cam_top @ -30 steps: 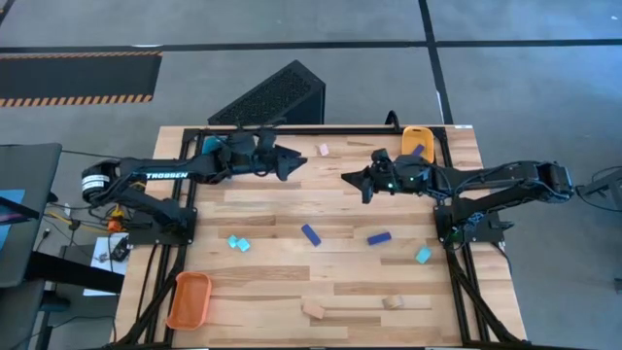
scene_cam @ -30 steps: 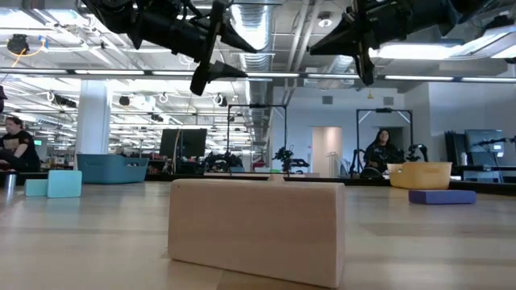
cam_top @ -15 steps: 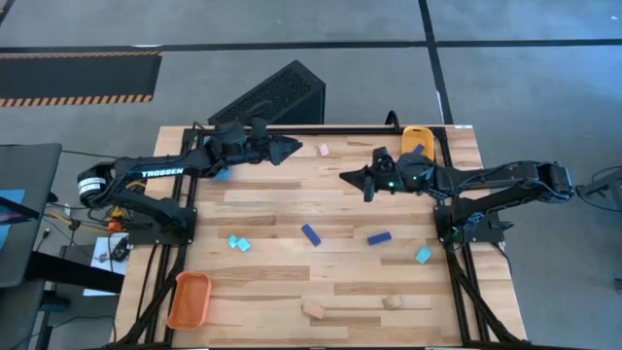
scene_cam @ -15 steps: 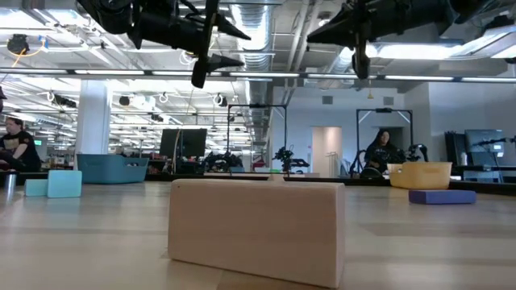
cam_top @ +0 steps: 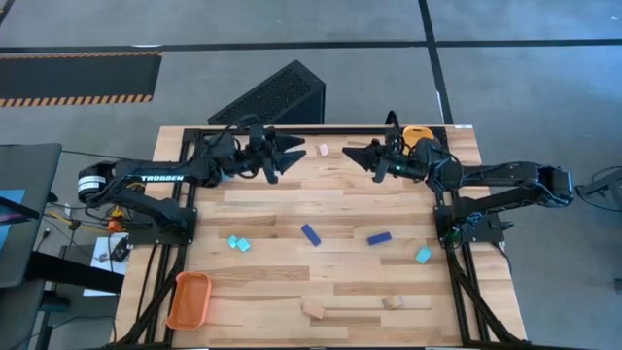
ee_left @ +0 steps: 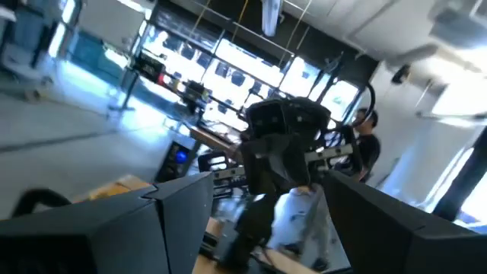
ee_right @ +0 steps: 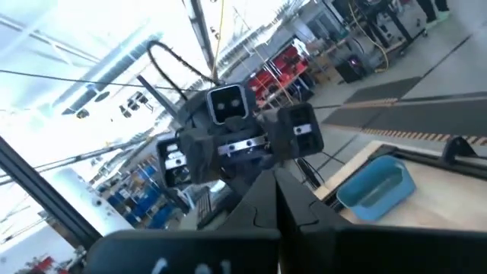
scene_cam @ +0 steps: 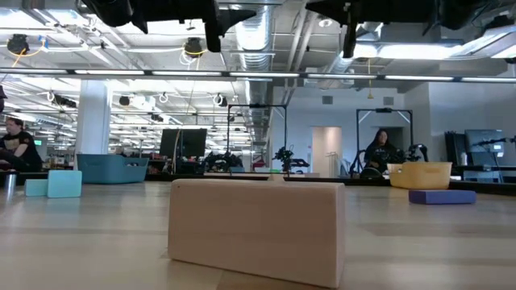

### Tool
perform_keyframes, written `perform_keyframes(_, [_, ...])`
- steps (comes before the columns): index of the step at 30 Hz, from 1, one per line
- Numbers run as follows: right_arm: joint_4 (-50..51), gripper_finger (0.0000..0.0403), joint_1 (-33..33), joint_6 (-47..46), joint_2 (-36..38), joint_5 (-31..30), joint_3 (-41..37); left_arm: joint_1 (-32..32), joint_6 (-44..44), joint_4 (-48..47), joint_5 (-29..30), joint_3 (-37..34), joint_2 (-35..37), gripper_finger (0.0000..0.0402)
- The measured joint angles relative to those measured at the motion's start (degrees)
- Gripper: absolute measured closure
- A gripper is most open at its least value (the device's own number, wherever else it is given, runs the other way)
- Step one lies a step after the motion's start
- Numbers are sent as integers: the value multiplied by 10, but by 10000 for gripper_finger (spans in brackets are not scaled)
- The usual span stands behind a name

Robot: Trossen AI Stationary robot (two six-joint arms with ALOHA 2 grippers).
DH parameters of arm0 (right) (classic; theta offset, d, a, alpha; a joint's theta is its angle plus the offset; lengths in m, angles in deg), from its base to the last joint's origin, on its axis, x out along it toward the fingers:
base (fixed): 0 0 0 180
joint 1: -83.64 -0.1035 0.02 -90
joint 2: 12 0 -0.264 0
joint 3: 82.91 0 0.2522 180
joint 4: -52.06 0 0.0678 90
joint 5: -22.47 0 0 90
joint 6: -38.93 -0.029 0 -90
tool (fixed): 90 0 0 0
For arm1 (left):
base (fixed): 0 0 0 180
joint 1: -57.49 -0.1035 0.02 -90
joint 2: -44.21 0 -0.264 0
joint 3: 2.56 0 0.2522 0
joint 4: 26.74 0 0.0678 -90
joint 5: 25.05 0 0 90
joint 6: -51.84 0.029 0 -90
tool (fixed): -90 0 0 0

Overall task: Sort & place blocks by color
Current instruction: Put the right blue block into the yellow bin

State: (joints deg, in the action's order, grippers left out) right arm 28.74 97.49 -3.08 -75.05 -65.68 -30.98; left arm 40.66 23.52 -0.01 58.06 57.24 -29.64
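Note:
Small blocks lie flat on the wooden table: a pale tan one near the far edge, two cyan ones, two dark blue ones, a cyan one, and two tan ones near the front. My left gripper hovers open, high over the far left part. My right gripper is shut and faces it from the right. The tan block lies on the table below the gap between them. Both grippers are empty.
An orange tray sits at the near left corner and a yellow-orange tray at the far right corner. A teal tray lies under my left arm. A black slatted box stands beyond the far edge. People sit in the room behind.
Both grippers have risen; in the low view they have climbed almost out of the top. My right gripper has also moved toward the far edge. My left gripper has turned about its axis and drawn slightly toward the far edge. No block has moved.

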Motion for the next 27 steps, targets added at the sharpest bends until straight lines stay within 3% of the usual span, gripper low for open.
perform_keyframes(5, [57,400,2,4,10,24,0,9,39,-29,19,0,0,162])
perform_keyframes(9, [213,398,-18,4,25,29,0,-7,41,-61,6,0,0,162])
perform_keyframes(14, [424,384,-88,4,32,29,0,-27,55,-88,-23,0,0,162])
perform_keyframes(23, [653,317,-251,40,0,11,0,-11,11,-102,-30,0,0,162])
perform_keyframes(27, [778,279,-268,97,-8,-21,0,22,-8,-126,36,0,0,162])
